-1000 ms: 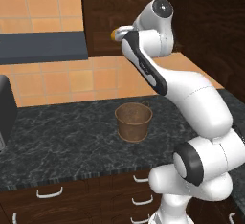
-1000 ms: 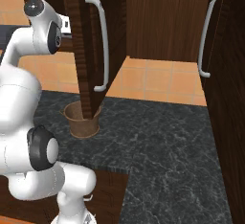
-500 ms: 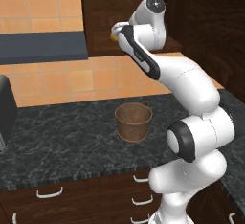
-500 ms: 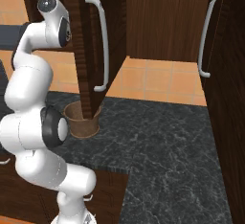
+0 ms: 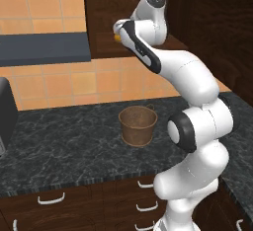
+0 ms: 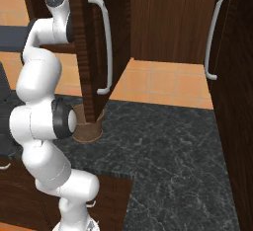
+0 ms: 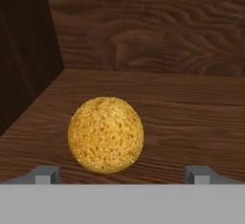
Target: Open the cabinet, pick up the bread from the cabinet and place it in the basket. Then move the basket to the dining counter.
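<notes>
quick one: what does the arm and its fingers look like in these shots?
Glossy white rounded arm links with dark grey joint bands and round dark end caps; a black stripe runs along the forearm. No loose cables, but small markings visible on the stripe. In the hand view, the fingers show as small grey block tips.

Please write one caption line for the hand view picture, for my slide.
Open gripper facing a round golden bread roll that sits on the wooden shelf inside the cabinet.

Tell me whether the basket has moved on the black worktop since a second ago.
No. The basket sits at the same spot on the black worktop, in front of the tiled wall, as before; only the arm has shifted.
</notes>
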